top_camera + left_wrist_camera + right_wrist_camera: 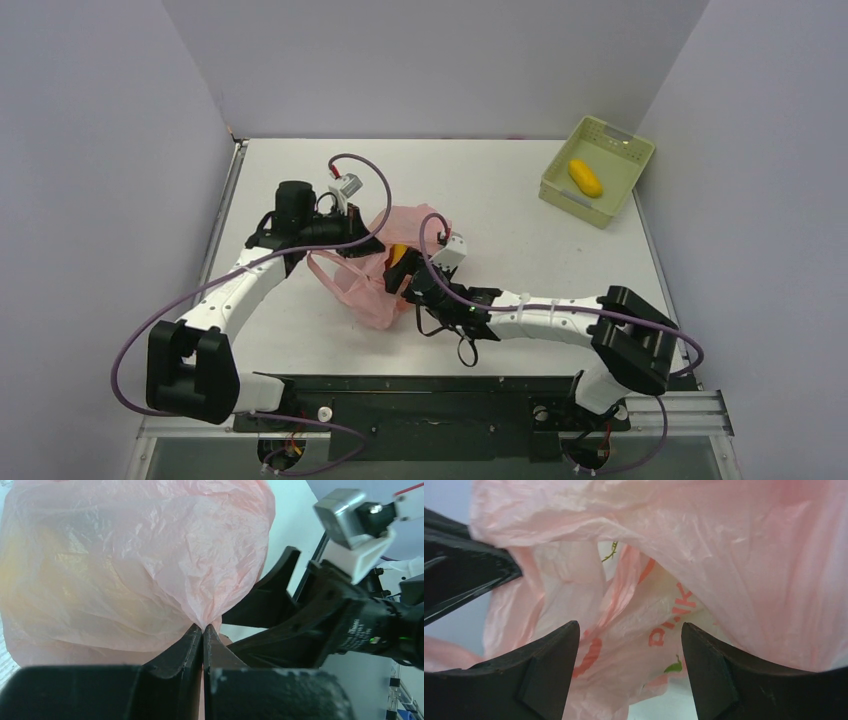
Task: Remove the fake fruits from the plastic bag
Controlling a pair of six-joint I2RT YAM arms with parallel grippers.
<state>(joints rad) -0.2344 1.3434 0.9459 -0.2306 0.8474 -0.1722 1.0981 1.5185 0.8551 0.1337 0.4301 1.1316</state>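
The task is at an early stage, as far as I can judge. In the top view one yellow-orange fruit [585, 178] lies in the pale green basket [623, 153] in the upper right of the frame, well apart from the bag. No other fruit is visible on the table [480, 190], so I suppose the rest are inside the bag and have to come out one by one.

The plastic bag [375, 290] is in the middle of the frame, between the two arms, crumpled and partly lifted. The left claw [202, 628] is closed on a pinch of the pink film; in its own camera the film gathers to a point exactly where the two fingers meet, and a yellowish shade shows through the film at the left.

The right claw [629, 627] is open and holds nothing. Its fingers [549, 672] stand wide apart at the mouth of the bag, with folds of printed film in front of them. In the top view a small orange spot [398, 255] shows near this claw; it may be a fruit, but I cannot tell.
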